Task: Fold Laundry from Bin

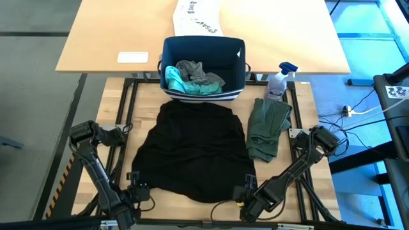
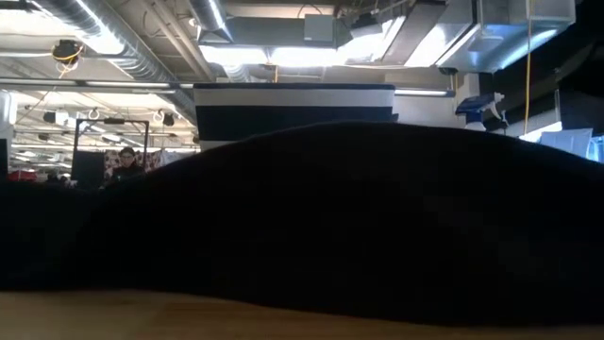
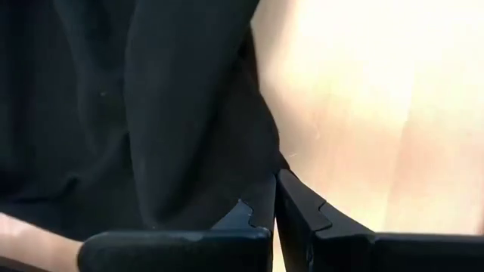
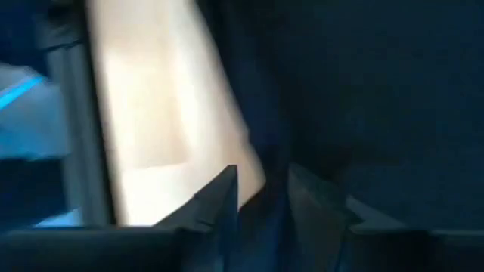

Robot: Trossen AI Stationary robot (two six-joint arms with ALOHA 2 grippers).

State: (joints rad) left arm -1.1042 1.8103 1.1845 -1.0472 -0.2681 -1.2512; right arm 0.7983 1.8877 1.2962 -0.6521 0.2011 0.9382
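The large black T-shirt (image 1: 192,150) lies spread on the wooden bench (image 1: 301,96), in front of the navy bin (image 1: 203,69). Inside the bin are a teal piece (image 1: 177,82) and a grey piece (image 1: 195,70). An olive-green piece (image 1: 267,126) lies folded just beside the black T-shirt, near a spray bottle (image 1: 278,82). The left end effector (image 3: 274,215) is at the near left corner of the shirt, its fingers pressed together on the black hem. The right end effector (image 4: 261,200) is at the near right corner, its fingers a little apart with dark cloth between them.
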